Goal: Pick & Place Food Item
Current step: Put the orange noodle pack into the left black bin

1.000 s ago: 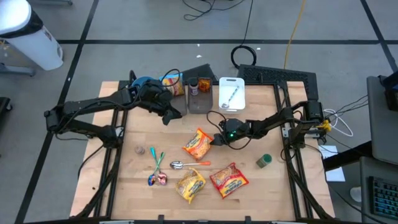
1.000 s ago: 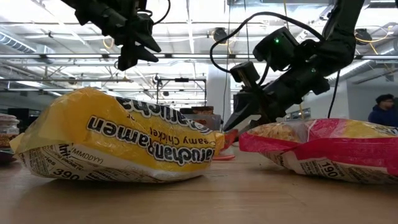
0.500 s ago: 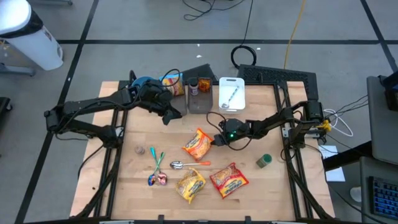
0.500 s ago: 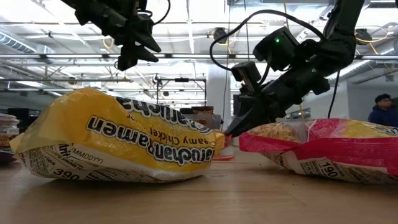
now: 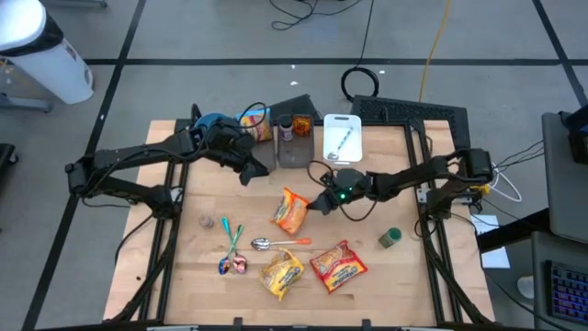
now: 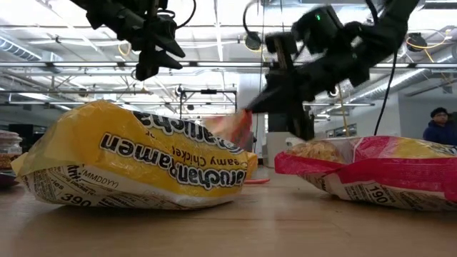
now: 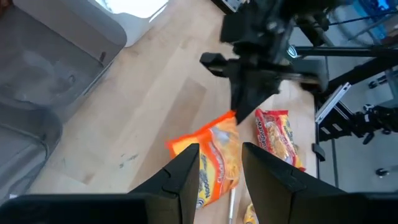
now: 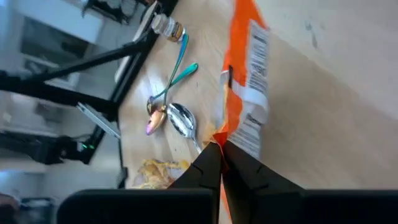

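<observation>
Two arms work over the wooden table (image 5: 367,276), and only the right gripper (image 5: 315,204) holds anything: its fingers are pinched tight on the edge of the orange ramen packet (image 5: 290,211), which hangs from the fingertips, raised off the boards. The right wrist view proves the pinch, with the orange ramen packet (image 8: 244,81) caught by its crimped edge between the closed fingertips (image 8: 211,163), and beyond them it shows the spoons (image 8: 168,109) lying on the wood, of which the low view shows only a bit. The low view instead gives the height: the packet (image 6: 232,128) dangles above the tabletop behind the yellow ramen packet (image 6: 136,160) and the red ramen packet (image 6: 371,168), both lying flat in the foreground. From overhead those two packets, yellow (image 5: 281,272) and red (image 5: 338,264), sit below the right gripper toward the table's near edge. The left gripper (image 5: 250,171) hovers well apart from the right one, its fingers partly spread and holding nothing; just beyond it stands a clear plastic bin (image 5: 295,147), with a bottle or jar in it and another item I cannot make out, beside a white tray (image 5: 343,135) holding a utensil.
</observation>
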You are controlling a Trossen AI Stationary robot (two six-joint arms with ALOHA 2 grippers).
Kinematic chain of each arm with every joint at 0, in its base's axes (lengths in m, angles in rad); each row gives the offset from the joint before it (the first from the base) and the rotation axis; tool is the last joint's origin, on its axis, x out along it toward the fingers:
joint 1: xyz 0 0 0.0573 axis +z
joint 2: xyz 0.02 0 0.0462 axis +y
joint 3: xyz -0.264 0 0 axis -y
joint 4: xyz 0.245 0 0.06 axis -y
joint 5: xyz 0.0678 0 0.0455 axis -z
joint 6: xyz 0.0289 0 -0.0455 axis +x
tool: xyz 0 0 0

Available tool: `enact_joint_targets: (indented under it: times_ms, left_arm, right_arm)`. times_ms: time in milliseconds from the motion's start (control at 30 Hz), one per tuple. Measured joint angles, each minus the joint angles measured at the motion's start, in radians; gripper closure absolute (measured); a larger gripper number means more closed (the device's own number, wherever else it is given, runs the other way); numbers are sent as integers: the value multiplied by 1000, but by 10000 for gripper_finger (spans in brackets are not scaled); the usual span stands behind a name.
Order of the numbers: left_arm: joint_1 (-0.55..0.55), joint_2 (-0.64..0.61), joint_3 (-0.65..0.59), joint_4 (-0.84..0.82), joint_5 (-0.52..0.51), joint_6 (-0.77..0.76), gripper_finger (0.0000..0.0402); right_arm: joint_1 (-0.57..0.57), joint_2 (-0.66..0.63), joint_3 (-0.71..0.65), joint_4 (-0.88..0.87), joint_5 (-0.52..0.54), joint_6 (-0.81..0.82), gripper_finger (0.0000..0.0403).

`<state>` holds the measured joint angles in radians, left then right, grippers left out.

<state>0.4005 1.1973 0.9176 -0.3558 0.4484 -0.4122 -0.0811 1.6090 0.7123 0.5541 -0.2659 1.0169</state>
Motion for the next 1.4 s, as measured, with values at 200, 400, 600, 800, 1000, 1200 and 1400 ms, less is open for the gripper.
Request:
enact_joint_targets:
  times_ms: [200, 400, 600, 800, 1000, 1200, 1400]
  left_arm:
    - [0, 0, 8, 24, -1, 57, 275]
    - [-7, 0, 53, 21, 1, 175, 275]
    - [-73, 5, 182, -125, -126, 443, 275]
    - [-126, 43, 355, -244, -266, 584, 275]
    - [-126, 176, 554, -423, -77, 567, 275]
    - [-155, 324, 711, -592, 3, 648, 275]
    - [-183, 386, 773, -620, 5, 732, 275]
  right_arm:
    - [-11, -91, 141, -309, -5, -181, 403]
    - [-18, -93, 321, -494, -78, -334, 403]
    - [-35, -95, 433, -577, -114, -428, 403]
    - [-77, -95, 471, -590, -238, -430, 403]
    - [-86, -93, 510, -631, -306, -479, 403]
    - [-88, -94, 596, -759, -316, -577, 403]
    - [-81, -94, 620, -778, -333, -607, 403]
